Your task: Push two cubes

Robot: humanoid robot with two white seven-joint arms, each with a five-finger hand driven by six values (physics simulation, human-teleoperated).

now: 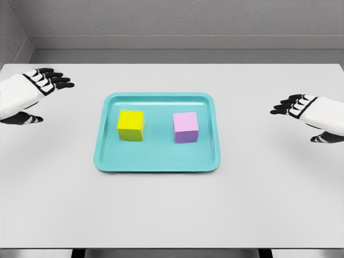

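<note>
- A teal tray (157, 161) is resting near the middle of the white desk (172, 215), with wide bare desk surface being left on every side of it.
- A yellow cube (131, 125) is resting in the left half of the tray, near the left rim but apart from it.
- A pink cube (186, 127) is resting in the right half, near the right rim but apart from it; the two cubes are being kept apart by a strip of bare tray floor.
- Open tray floor is being left in front of both cubes, toward the near rim, and a narrower band behind them.
- The left hand (29, 94) is being held over the desk's far left edge, fingers spread and pointed inward, nothing being gripped, well apart from the tray.
- The right hand (307, 113) is being held at the right edge, fingers likewise extended and empty, well apart from the tray.
</note>
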